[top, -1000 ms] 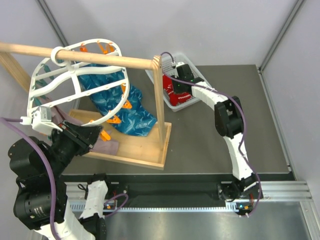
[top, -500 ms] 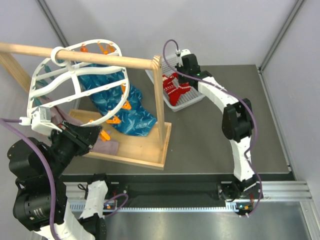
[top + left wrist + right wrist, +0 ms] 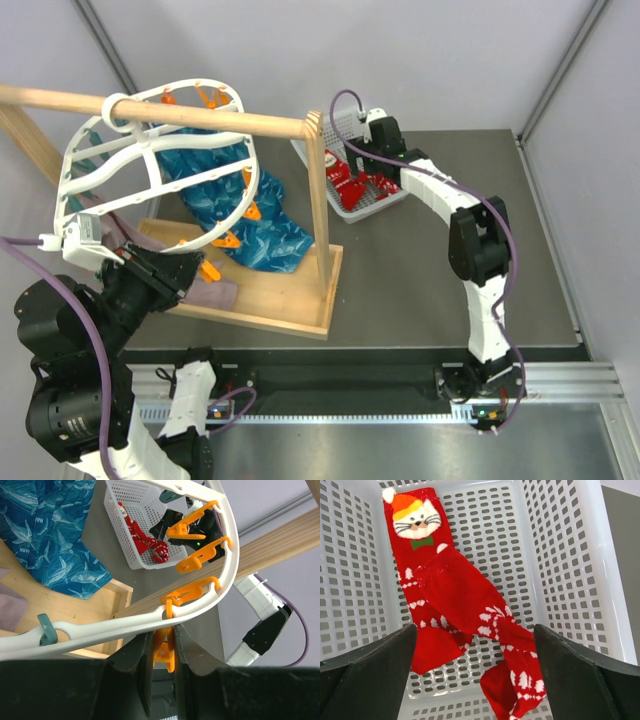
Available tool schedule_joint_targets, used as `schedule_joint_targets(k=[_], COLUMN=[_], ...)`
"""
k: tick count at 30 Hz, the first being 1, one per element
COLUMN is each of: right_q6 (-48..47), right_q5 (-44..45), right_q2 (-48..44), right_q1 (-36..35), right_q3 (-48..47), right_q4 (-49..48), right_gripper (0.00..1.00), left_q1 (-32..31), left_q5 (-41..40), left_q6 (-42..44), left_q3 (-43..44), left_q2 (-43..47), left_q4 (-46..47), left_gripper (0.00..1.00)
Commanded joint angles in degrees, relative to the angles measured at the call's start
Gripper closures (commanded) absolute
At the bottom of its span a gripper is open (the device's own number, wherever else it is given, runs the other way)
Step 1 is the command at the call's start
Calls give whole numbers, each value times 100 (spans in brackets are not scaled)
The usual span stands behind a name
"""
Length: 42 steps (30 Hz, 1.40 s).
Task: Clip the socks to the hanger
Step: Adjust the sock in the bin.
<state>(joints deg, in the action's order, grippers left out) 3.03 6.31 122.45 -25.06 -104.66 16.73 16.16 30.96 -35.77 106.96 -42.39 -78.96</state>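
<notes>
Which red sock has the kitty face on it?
The lower sock, along the basket's left wall in the wrist view; the sock crossing it shows only white trees.

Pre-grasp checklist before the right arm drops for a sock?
1. Right gripper open: ok, fingers spread wide.
2. Socks centred below it in the basket: ok.
3. One sock lying free: not ok, the two overlap.
4. Left gripper on an orange clip of the hanger: ok, fingers press both sides.
5. That clip's mouth open: cannot tell.
</notes>
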Motion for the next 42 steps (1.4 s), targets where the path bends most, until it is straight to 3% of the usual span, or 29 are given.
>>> schedule_joint_targets(k=[1, 5, 7, 9, 13, 23, 26, 28, 30, 36, 42], right_q6=[-162, -197, -197, -206, -197, -127, -66, -39, -39, -188, -233], right_q5=[-15, -314, -305, -323, -472, -542, -604, -604, -578, -323, -261], right_q2=[50, 735, 955, 1096, 1035, 1711, 1808, 1835, 1756, 1054, 88], right_q1=[10, -25, -34, -69, -104, -104, -104, -104, -113, -96, -52], right_q3=[-353, -1325, -1574, -1575, -1083, -1407, -1486, -1548, -1584, -1522, -961], right_q4=[-293, 110, 383, 401, 103, 304, 269, 296, 313, 339, 173], right_gripper=[0, 10, 22, 34, 47, 47, 55, 68, 77, 85, 85], left_q1=[-8, -17, -17, -17, -17, -17, -17, -17, -17, -17, -17], left_q5=[-46, -37, -55, -55, -46, -46, -46, -55, -81, -116, -73], left_q6=[96, 97, 114, 123, 132, 88, 88, 88, 105, 105, 79], left_q3=[-8, -35, -26, -17, -26, -8, 1, -8, -8, -8, 27], left_q2=[-59, -50, -50, -50, -59, -50, -41, -50, -41, -32, -32], left_q4=[-50, -58, -58, -58, -50, -41, -49, -58, -76, -58, -50], left_gripper=[100, 100, 100, 100, 100, 100, 100, 100, 100, 100, 100])
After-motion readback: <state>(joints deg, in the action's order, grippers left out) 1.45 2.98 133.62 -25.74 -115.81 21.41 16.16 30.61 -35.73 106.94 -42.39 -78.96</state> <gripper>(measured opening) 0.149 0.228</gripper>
